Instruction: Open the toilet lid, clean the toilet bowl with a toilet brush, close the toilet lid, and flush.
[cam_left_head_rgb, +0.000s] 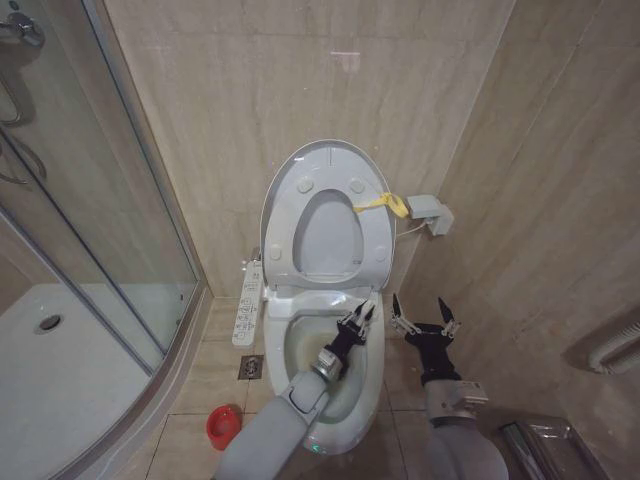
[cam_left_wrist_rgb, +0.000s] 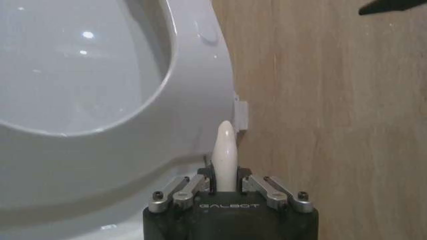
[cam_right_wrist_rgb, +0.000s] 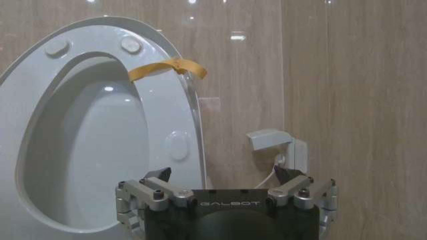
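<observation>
Left tool (cam_left_head_rgb: 358, 322) grips toilet brush (cam_left_wrist_rgb: 225, 152) over toilet bowl (cam_left_head_rgb: 300, 345).

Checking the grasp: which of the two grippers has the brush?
The left gripper, over the toilet bowl, jaws shut on the white brush handle. The right gripper is open and empty.

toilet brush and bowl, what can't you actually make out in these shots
- Brush head: in the head view the left gripper and its arm cover the toilet bowl; the left wrist view gives just the white handle of the toilet brush between shut fingers.
- Bowl's inner surface: mostly behind the left arm in the head view.
- Red holder: too small to see inside.
- Right gripper hangs open beside the bowl.
</observation>
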